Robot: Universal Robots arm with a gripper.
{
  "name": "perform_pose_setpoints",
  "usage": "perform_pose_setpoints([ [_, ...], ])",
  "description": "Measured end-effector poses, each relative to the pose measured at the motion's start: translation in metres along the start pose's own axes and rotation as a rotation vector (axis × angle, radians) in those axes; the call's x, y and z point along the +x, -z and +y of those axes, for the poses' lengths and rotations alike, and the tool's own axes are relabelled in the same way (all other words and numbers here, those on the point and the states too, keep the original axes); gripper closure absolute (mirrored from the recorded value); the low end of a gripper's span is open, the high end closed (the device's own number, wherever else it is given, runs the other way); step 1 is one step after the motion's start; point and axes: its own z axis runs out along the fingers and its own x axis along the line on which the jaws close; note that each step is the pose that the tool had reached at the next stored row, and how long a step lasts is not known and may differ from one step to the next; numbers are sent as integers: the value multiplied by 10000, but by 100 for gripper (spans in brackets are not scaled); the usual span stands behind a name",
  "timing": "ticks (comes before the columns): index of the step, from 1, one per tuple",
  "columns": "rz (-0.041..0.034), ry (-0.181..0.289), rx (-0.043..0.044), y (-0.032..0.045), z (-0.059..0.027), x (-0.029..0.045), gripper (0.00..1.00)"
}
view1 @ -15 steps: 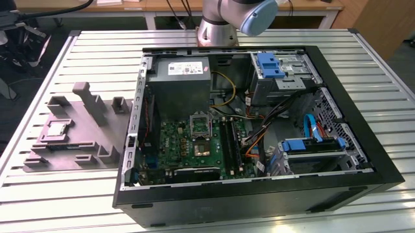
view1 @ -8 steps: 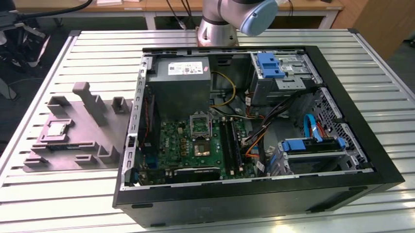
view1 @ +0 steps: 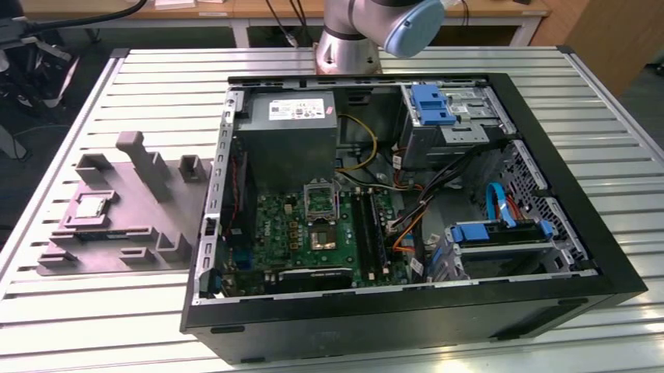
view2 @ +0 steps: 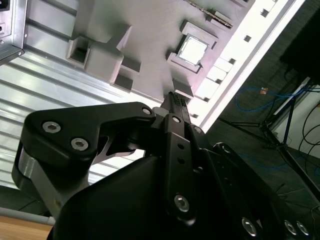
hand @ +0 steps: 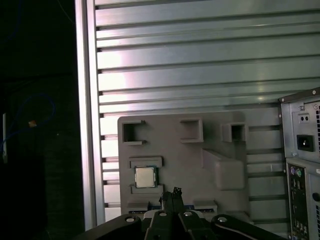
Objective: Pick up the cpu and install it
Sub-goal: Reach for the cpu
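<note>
1. The gripper (view2: 176, 100) (hand: 173, 194) is clenched in both wrist views, its fingertips pressed together with nothing between them. Its black body hides the closest edge of the fixture.
2. Just ahead of the tips lies one grey plastic fixture (hand: 185, 165) (view2: 150, 50) with upright posts, flat on the slatted aluminium table (hand: 200, 50) (view2: 50, 90).
3. The one cpu (hand: 145, 177) (view2: 193, 50) sits in a walled pocket of that fixture, silver top upward, near the fingertips but apart from them and a little off to one side.
4. Past the cpu, the first wrist view shows three more square pockets in a row. They are empty.
5. In the exterior view the cpu (view1: 92, 206) rests on the fixture (view1: 135, 202), with a thin dark strip (view1: 92, 233) just beside its pocket that is too small to identify.
6. Farther off stands one open black computer case (view1: 415, 318) (hand: 300, 150), cut off at the picture's edge in the first wrist view.
7. Inside it are one green motherboard (view1: 280, 233), one grey power supply (view1: 288, 140) and two blue drive brackets (view1: 431, 105) (view1: 498, 233). The board's socket area is hard to read.
8. The robot arm (view1: 363, 31) is cut off at the exterior view's upper edge.
</note>
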Motion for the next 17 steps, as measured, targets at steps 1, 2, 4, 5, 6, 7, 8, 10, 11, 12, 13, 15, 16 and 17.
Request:
perform_pose_setpoints([
  [1, 0, 0, 0, 0, 0, 2, 89],
  [2, -1, 1, 0, -1, 0, 4, 89],
  [4, 1, 0, 0, -1, -1, 7, 89],
  [5, 0, 0, 0, -2, -1, 9, 89],
  [6, 0, 1, 0, -2, -1, 10, 89],
  [7, 0, 1, -1, -4, -2, 17, 89],
  [8, 0, 0, -1, -7, -2, 26, 89],
  [10, 0, 0, 0, -7, -3, 29, 89],
  [11, 0, 0, 0, -7, -3, 32, 89],
  [12, 1, 0, 0, -8, -3, 35, 89],
  [13, 1, -1, 0, -8, -3, 41, 89],
  [15, 1, 0, 0, -9, -4, 54, 89],
  [16, 1, 0, 0, -10, -5, 62, 89],
  [17, 0, 0, 0, -11, -6, 72, 89],
])
